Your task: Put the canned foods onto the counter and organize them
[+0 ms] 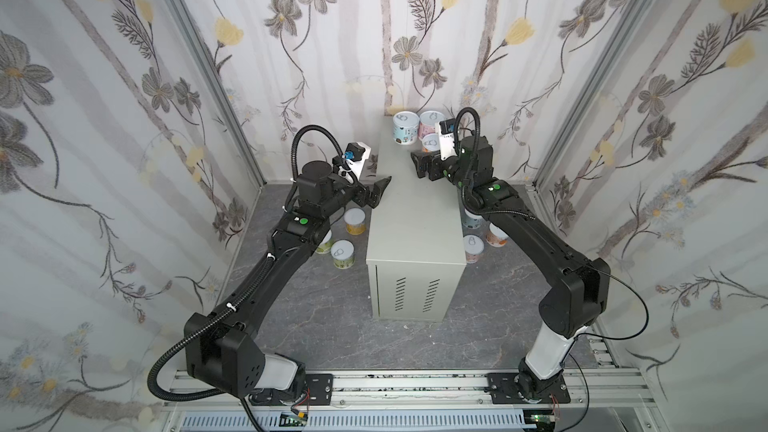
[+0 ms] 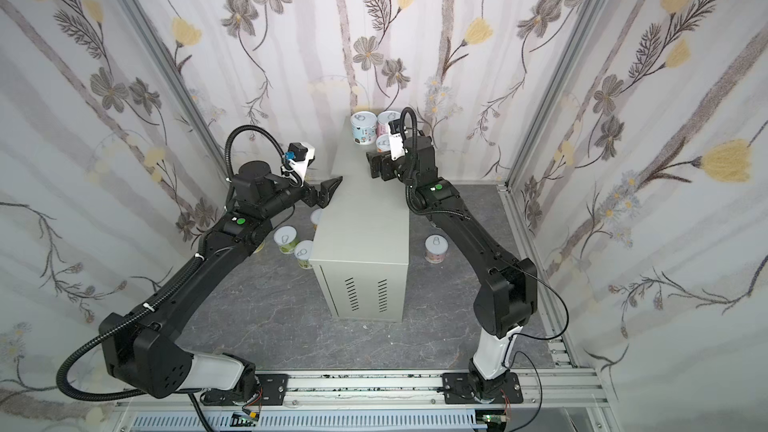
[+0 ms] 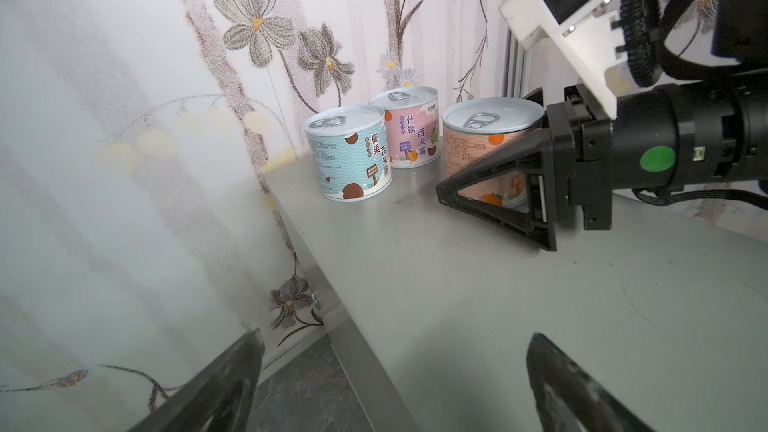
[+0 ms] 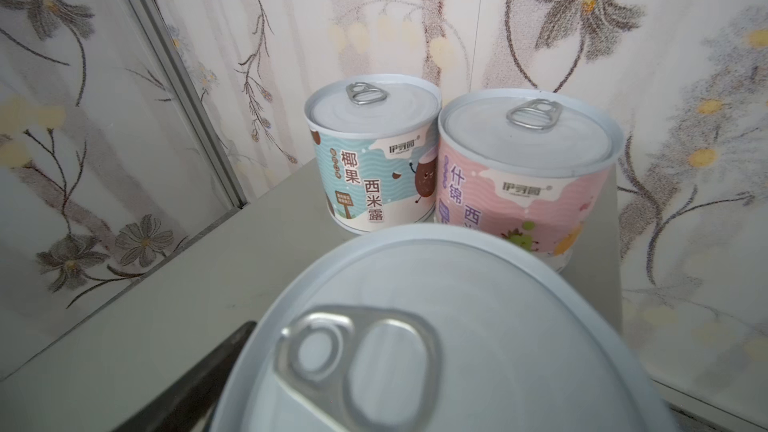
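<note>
the counter stands mid-floor in both top views. at its 12 o'clock end we see a pale blue coconut can, a pink can just beside it at 3 o'clock, and an orange can just at 6 o'clock of the pink one, all upright.

the right gripper points in from 3 o'clock and straddles the orange can, one finger on each side. we cannot tell whether the fingers press it or stand clear.

the left gripper hovers at the counter's 9 o'clock edge, jaws spread wide with nothing between them.

on the dark marbled floor at the counter's 9 o'clock stand a yellow-labelled can, a green can and a half-hidden can under the left arm. at 3 o'clock stand a second pink can, a second orange can and a second pale blue can, partly behind the right arm.
</note>
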